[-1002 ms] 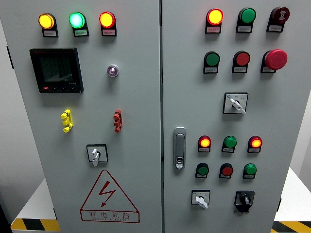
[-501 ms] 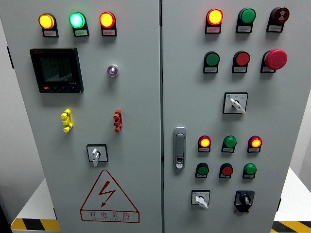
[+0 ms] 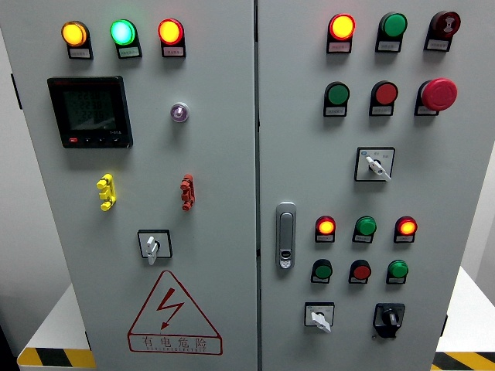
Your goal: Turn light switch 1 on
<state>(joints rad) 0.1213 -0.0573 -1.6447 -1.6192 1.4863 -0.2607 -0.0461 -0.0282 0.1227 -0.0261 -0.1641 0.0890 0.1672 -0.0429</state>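
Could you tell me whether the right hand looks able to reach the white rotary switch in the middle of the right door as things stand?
Probably yes: nothing covers the white rotary switch, though neither hand is in view yet.

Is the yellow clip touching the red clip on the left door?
Apart. The head view shows the yellow clip and the red clip at the same height with bare grey door between them.

We see a plain white wall point(image 3: 17, 232) left of the grey cabinet point(image 3: 224, 178) and a paler strip at the right edge. Near the bottom corners sit white platform surfaces point(image 3: 58, 325), each edged with yellow-and-black hazard striping point(image 3: 54, 358). Lighting is even and bright, with no strong shadows.
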